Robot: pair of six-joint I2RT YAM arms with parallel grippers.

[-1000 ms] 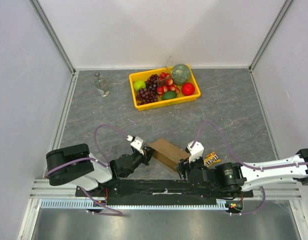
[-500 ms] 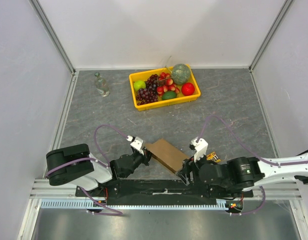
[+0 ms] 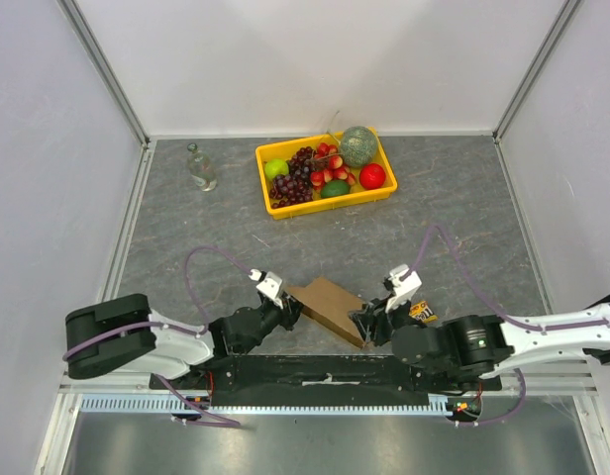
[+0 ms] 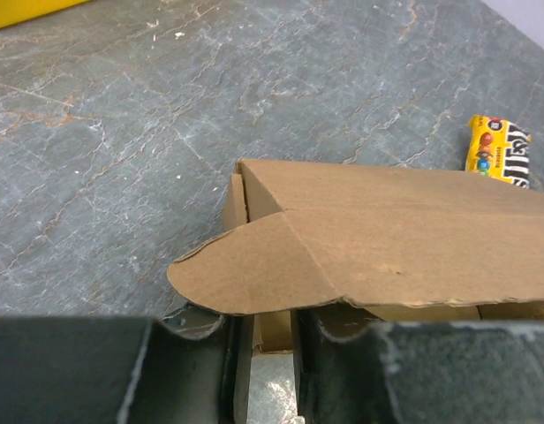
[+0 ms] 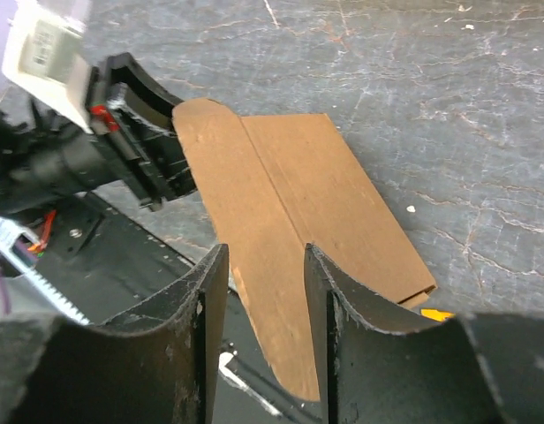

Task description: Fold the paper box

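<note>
We are letting the paper box (image 4: 413,238) go, our left hand (image 4: 261,353) parting slightly at its flap and our spread right hand (image 5: 265,291) backing off empty, folding unfinished.

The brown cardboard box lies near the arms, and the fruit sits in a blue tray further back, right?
No: the tray is yellow, not blue, as the top view shows. The fruit in it and the cardboard box are as you say.

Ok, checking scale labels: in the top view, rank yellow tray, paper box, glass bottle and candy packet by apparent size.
1. yellow tray
2. paper box
3. glass bottle
4. candy packet
The packet is partly hidden, so last place is unsure.
</note>
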